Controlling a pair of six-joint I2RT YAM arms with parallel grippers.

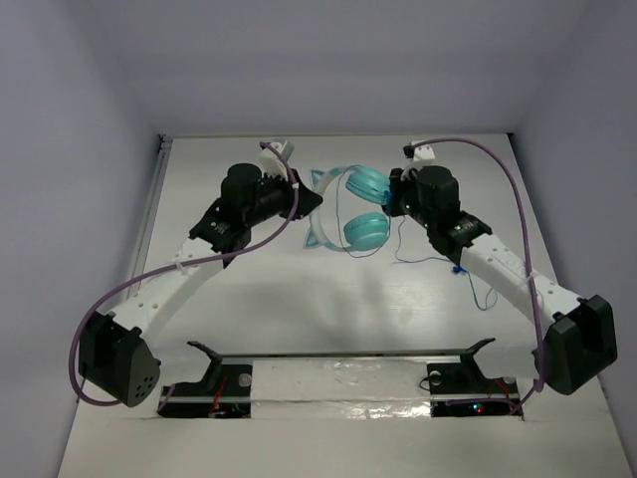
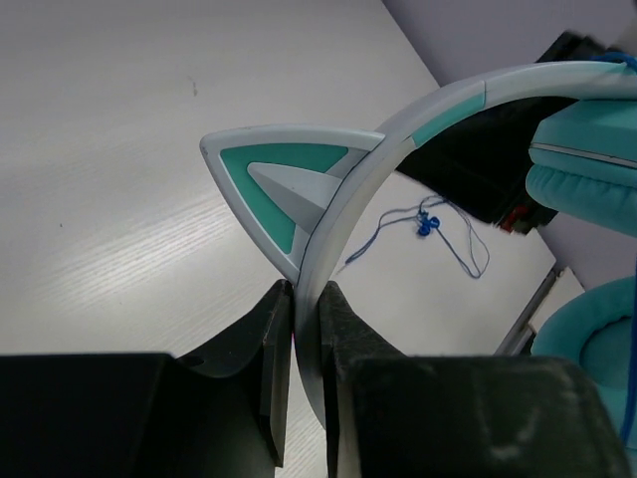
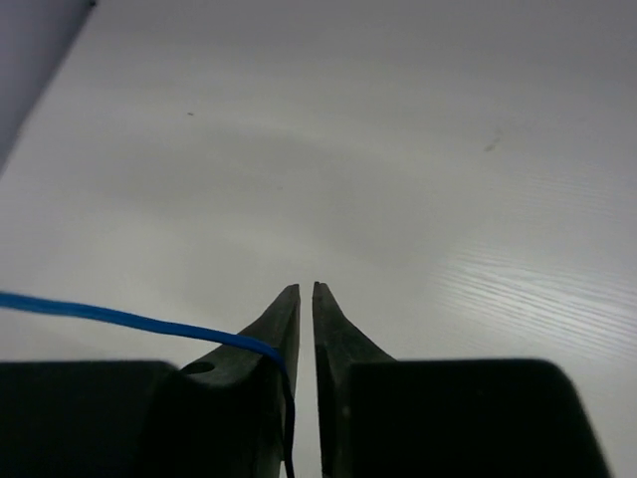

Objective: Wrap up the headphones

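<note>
The teal headphones are held up in the air over the back middle of the white table, their two cups side by side. My left gripper is shut on the pale headband, just below its teal cat ear; its own fingertips pinch the band on both sides. My right gripper sits against the right side of the cups. In the right wrist view its jaws stand a narrow slit apart, and the blue cord comes over the left finger and drops into the gap. More loose cord trails on the table under the right arm.
Thick purple cables loop from each arm. A metal rail runs along the table's left edge, and walls close in the back and sides. Black brackets and wiring sit at the near edge between the arm bases.
</note>
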